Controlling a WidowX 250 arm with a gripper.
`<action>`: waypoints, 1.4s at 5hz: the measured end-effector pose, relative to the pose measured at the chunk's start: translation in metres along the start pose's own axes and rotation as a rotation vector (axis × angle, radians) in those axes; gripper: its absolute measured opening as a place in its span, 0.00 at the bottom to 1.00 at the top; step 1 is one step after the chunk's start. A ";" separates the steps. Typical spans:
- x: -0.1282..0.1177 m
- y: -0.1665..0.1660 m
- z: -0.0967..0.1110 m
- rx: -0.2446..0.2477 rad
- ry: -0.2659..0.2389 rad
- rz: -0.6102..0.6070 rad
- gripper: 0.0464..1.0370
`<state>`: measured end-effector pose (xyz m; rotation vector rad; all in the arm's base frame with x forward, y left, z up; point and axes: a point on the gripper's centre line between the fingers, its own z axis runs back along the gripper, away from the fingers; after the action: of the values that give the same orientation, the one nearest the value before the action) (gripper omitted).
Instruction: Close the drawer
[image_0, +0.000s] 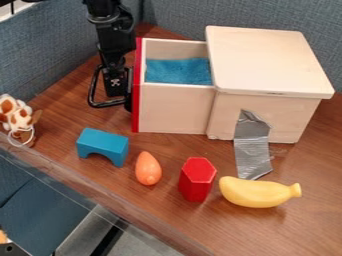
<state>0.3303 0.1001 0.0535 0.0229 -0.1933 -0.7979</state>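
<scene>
The wooden drawer (175, 107) stands pulled out to the left of its lidded box (267, 60), with a blue cloth (179, 71) inside. Its red front (137, 90) faces left and carries a black loop handle (105, 105). Down from the upper left comes the arm, and the black gripper (115, 89) hangs just left of the red front, within the outline of the handle. Whether it touches the handle or the front cannot be told.
In front of the drawer lie a blue arch block (103, 144), an orange egg-like toy (147, 169), a red hexagonal block (197, 180) and a yellow banana (257, 192). Silver tape (252, 150) runs from box to table. A spotted plush toy (18, 119) is at the left edge.
</scene>
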 end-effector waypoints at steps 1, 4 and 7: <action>0.000 -0.001 -0.002 -0.011 0.002 -0.005 0.96; 0.019 0.002 0.004 -0.046 -0.107 0.005 0.96; 0.049 0.008 0.020 -0.096 -0.286 0.064 0.96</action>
<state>0.3658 0.0723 0.0819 -0.1878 -0.4239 -0.7441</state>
